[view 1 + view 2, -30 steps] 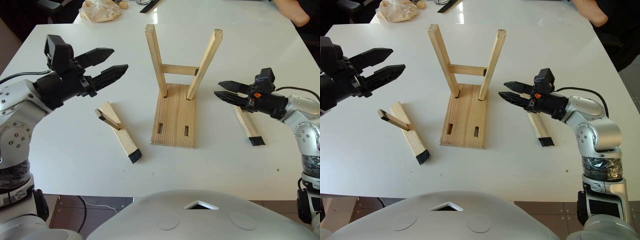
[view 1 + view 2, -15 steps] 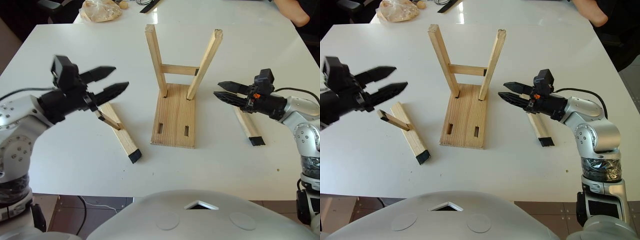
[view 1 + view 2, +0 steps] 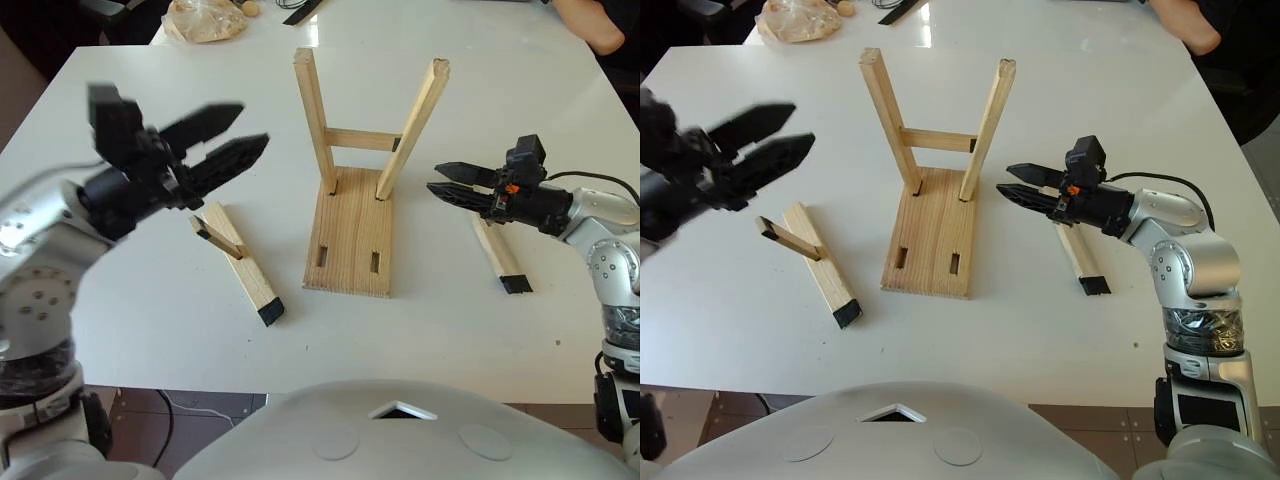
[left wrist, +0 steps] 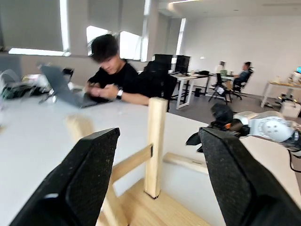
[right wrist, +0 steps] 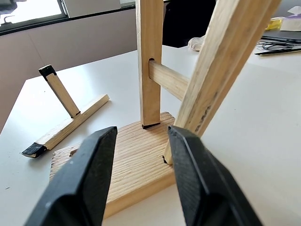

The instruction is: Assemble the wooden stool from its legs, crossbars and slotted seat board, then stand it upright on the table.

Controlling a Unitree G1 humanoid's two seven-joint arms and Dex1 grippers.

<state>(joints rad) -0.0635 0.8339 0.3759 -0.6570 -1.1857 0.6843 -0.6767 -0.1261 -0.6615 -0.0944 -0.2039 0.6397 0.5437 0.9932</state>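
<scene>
1. Fingers (image 4: 89,179) first: both pairs are released and hold nothing. On my left gripper (image 3: 250,128) they gape wide, on my right gripper (image 3: 435,179) less so.
2. Taking the seat board as the clock's centre, my left gripper hangs above the table (image 3: 160,320) at about 10 o'clock, tips aimed at the upright frame. Half a second ago it was lower and nearer the loose part beneath it. It has since swung up and is smeared with motion.
3. My right gripper stays at 3 o'clock, close to the nearer upright leg without touching it, where it was in the earlier frames.
4. The seat board (image 3: 350,235) lies flat near the table's middle, unmoved. Its two slots at the 6 o'clock end are unfilled.
5. Two legs (image 3: 312,115) stand in its 12 o'clock end, leaning apart toward their tops.
6. A crossbar (image 3: 360,140) joins them about halfway up.
7. One loose leg (image 3: 245,265) lies at 8 o'clock, black-capped end toward me, as before.
8. A short crossbar stub (image 3: 215,238) sticks from about its middle.
9. Another loose leg (image 3: 497,255) lies at 4 o'clock, partly under my right gripper, in the same place.
</scene>
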